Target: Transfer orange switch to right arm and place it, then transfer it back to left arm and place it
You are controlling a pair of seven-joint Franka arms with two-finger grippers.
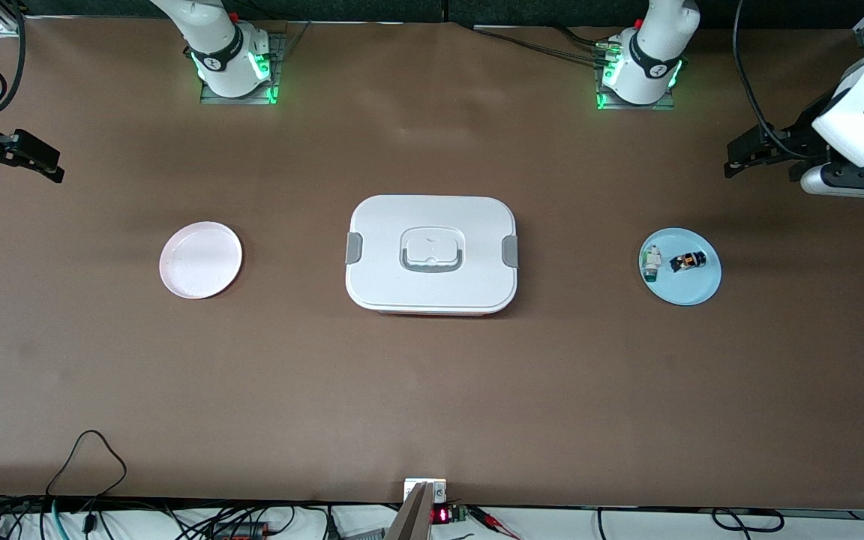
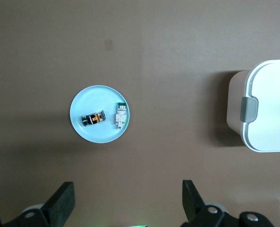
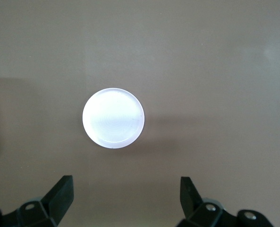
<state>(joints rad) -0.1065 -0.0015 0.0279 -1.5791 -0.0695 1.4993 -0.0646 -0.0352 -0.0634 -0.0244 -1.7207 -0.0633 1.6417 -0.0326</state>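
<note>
The orange switch (image 1: 687, 262) lies on its side on a light blue plate (image 1: 696, 291) toward the left arm's end of the table; it also shows in the left wrist view (image 2: 93, 118). The white lidded box (image 1: 432, 255) stands at the table's middle, between the two plates, and its end shows in the left wrist view (image 2: 267, 113). My left gripper (image 1: 736, 161) (image 2: 127, 189) is open and empty, high in the air beside the blue plate (image 2: 96, 136). My right gripper (image 1: 49, 165) (image 3: 126, 183) is open and empty, high up near the pink plate.
A small white-and-teal part (image 1: 652, 262) (image 2: 121, 116) lies on the blue plate beside the switch. An empty pink plate (image 1: 200, 259) (image 3: 113, 118) sits toward the right arm's end. Cables run along the table edge nearest the front camera.
</note>
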